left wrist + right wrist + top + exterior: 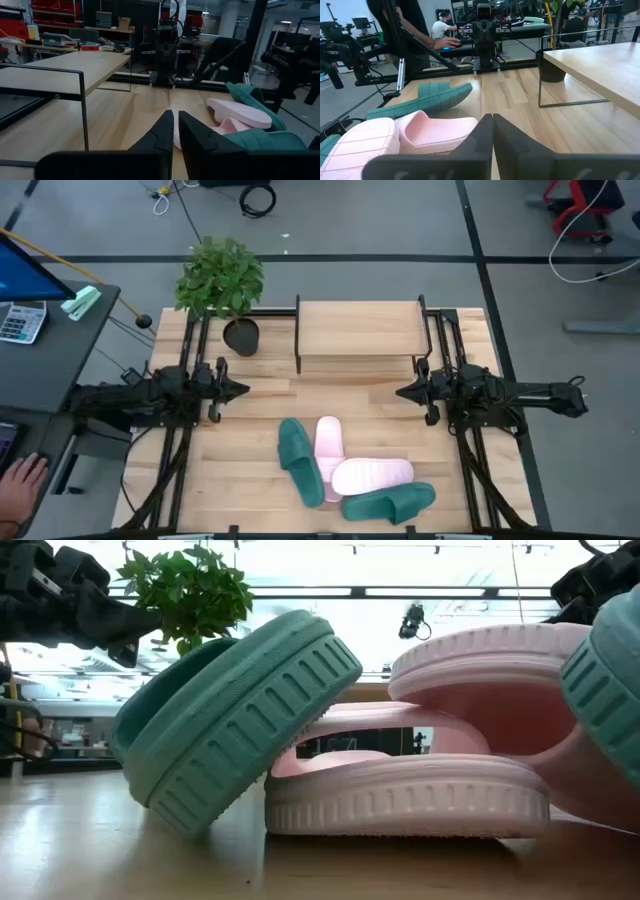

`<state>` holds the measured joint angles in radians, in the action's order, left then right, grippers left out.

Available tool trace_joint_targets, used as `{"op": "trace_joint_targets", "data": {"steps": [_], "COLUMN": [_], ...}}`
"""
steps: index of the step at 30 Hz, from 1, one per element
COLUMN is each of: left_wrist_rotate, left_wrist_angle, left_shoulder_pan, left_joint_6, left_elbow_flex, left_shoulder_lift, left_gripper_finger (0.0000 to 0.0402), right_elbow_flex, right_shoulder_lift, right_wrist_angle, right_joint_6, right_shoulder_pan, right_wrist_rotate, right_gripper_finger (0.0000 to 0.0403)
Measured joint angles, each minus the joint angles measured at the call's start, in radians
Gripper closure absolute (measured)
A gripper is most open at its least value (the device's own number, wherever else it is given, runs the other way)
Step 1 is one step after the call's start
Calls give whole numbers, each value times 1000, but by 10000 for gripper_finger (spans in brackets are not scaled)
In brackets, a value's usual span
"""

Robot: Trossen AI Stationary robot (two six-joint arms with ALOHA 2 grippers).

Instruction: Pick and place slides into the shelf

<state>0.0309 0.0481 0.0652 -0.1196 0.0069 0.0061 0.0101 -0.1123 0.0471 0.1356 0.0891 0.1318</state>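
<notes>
Near the front edge of my worktop [250, 480], four ribbed foam slides lie heaped: one teal slide [299, 460] leaning on a pink slide [329, 443], a second pink slide [371, 475] stacked on it, another teal slide [389, 502] beside. My shelf [357, 328] stands at the back, plank top bare. My left gripper [240, 390] and right gripper [402, 392] hover apart, jaws clenched on nothing.

I see the shelf [358, 330] at twelve o'clock on the table [250, 470]. Four slides [345, 470] sit piled at six, overlapping. A potted plant [222, 280] stands at ten, beside the shelf.
</notes>
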Motion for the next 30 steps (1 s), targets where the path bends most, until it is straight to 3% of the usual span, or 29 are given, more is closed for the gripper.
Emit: {"op": "trace_joint_targets", "data": {"steps": [30], "left_wrist_rotate": [0], "left_wrist_angle": [0], "left_shoulder_pan": [0], "left_joint_6": [0], "left_elbow_flex": [0], "left_shoulder_lift": [0], "left_gripper_finger": [374], "right_elbow_flex": [0], "right_shoulder_lift": [0], "right_wrist_angle": [0], "right_joint_6": [0], "right_shoulder_pan": [0], "right_wrist_rotate": [0], "right_gripper_finger": [385]}}
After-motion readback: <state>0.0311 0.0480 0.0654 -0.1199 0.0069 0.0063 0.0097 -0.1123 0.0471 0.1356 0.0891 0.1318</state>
